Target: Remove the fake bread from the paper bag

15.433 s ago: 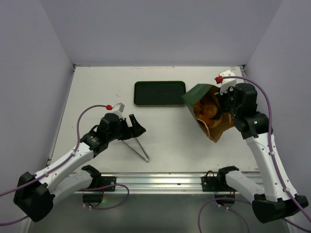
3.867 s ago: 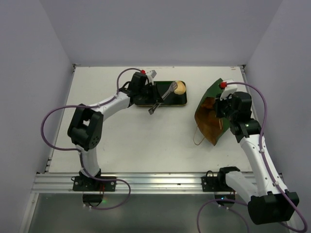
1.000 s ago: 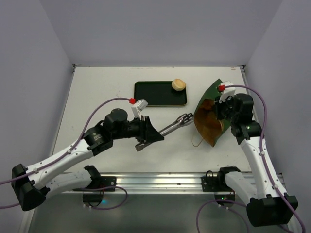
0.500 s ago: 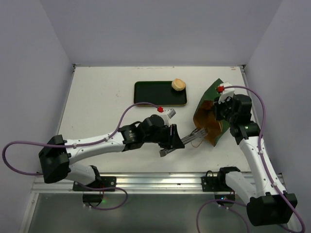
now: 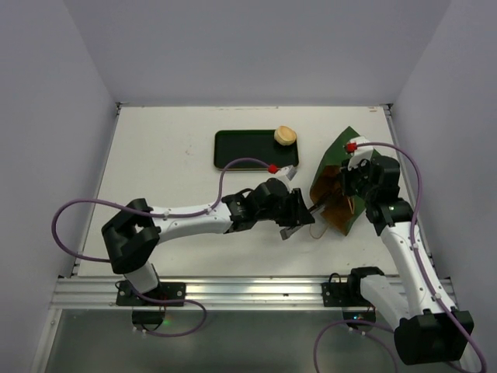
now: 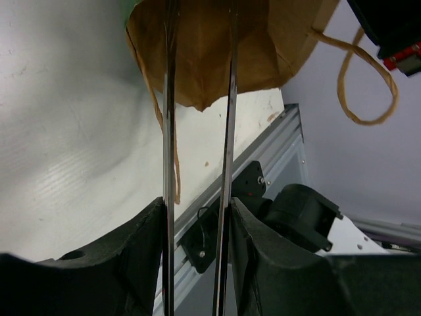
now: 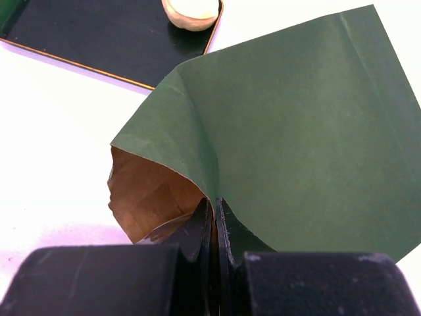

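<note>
Left jaws grip the tongs (image 6: 170, 131), whose tips reach into the bag (image 7: 296, 131); right jaws pinch its rim.

Paper bag (image 5: 335, 186): dark green outside, brown kraft inside; twine handle (image 6: 368, 79) tan. Fake bread (image 5: 286, 136): pale tan, golden top. Tray (image 5: 245, 148): dark green, thin golden rim. Tongs (image 6: 170, 131): shiny silver. Table (image 5: 171, 171): white. Cables (image 5: 56, 225): purple.

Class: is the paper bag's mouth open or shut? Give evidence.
Open. The paper bag shows its brown inside; the right tool pinches its rim, and tongs in the left tool reach into it.
</note>
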Controlling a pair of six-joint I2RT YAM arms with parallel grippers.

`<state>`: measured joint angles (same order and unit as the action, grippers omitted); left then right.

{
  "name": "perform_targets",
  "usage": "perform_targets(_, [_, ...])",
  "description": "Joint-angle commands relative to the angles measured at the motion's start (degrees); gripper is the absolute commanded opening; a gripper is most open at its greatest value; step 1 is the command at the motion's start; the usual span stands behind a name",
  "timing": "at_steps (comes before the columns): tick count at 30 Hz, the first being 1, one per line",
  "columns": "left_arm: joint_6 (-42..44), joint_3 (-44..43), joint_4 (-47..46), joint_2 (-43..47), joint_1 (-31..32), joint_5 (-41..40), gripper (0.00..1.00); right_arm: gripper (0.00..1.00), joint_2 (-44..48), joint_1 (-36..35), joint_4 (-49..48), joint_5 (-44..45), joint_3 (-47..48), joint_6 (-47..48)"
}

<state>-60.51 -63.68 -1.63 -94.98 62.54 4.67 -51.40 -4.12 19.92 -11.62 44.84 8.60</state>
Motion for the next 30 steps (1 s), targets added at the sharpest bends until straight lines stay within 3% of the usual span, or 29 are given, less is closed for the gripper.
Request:
perform_targets(1, [-1.9, -3.6, -4.3, -2.7, 0.2, -2.8, 0.45, 0.0, 1.6, -0.3, -5.2, -0.9, -1.1, 0.1])
perform_targets(30, [-8.0, -9.2, -3.9, -14.1, -2.9, -3.7, 0.47, 0.0, 2.2, -0.8, -7.9, -2.4, -4.4, 0.5])
